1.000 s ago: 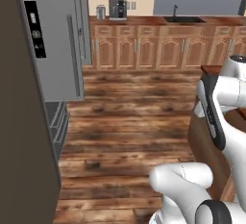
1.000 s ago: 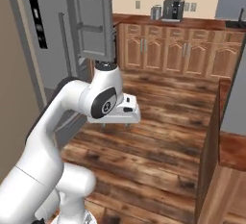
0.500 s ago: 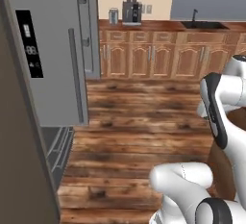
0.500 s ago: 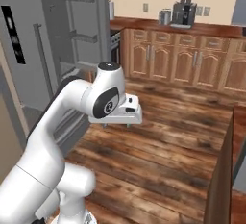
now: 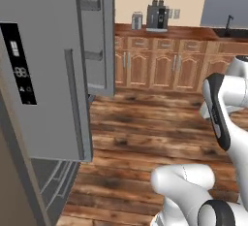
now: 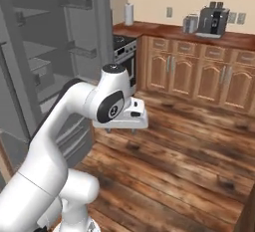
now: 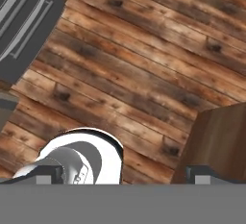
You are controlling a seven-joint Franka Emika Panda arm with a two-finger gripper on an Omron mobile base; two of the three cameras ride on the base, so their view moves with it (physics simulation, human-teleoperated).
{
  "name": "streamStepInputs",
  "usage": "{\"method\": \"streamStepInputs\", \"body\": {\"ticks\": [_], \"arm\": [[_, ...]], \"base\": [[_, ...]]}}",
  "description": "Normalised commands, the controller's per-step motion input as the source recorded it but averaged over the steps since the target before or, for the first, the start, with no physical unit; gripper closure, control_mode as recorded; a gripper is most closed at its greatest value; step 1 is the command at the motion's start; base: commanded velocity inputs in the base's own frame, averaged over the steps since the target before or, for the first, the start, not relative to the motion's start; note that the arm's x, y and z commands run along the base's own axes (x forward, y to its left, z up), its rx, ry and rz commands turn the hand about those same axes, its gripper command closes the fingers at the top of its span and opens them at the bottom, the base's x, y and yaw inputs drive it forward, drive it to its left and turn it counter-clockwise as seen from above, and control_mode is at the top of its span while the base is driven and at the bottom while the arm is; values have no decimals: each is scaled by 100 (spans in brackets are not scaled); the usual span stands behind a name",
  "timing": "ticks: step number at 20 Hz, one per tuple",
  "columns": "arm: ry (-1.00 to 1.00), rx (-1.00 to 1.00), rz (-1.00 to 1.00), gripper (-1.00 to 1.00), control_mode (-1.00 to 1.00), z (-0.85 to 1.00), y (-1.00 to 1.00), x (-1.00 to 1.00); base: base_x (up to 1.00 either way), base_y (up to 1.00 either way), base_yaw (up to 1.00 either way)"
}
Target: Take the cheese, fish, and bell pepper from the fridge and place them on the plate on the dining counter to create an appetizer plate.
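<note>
The fridge point(image 6: 40, 66) stands open at the left of the right base view, with grey shelves inside and nothing I can make out on them. One fridge door with a dark display panel point(image 5: 48, 74) takes up the left of the left base view. In the hand view the lower drawer fronts of the fridge point(image 7: 24, 11) sit at the top left. My gripper point(image 6: 122, 130) hangs over the wooden floor, pointing down and open, with nothing between its tips point(image 7: 124, 176). The cheese, fish, bell pepper and plate are out of view.
Wooden wall cabinets run along the back, with a coffee machine point(image 5: 156, 16), a toaster point(image 5: 137, 21) and a paper towel roll point(image 6: 129, 13) on their counter. A stove point(image 6: 122, 52) stands beside the fridge. A reddish-brown wooden block point(image 7: 216, 141), perhaps the dining counter's side, stands at the lower right of the hand view.
Both base views have swung and closed in, so the base has driven toward the fridge; its open interior now shows. The arm keeps the same pose and the gripper stays open.
</note>
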Motion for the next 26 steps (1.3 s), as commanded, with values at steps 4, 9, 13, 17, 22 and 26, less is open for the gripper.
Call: {"method": "streamStepInputs", "body": {"ticks": [4,9,13,17,22,26], "arm": [[0,0,0,-100,100,0,0,0],[0,0,0,-100,100,0,0,0],[0,0,0,-100,100,0,0,0],[0,0,0,-100,100,0,0,0],[0,0,0,-100,100,0,0,0],[0,0,0,-100,100,0,0,0]], "base": [[97,5,32],[65,25,40],[31,23,50],[17,20,59],[24,2,62],[29,0,63]]}}
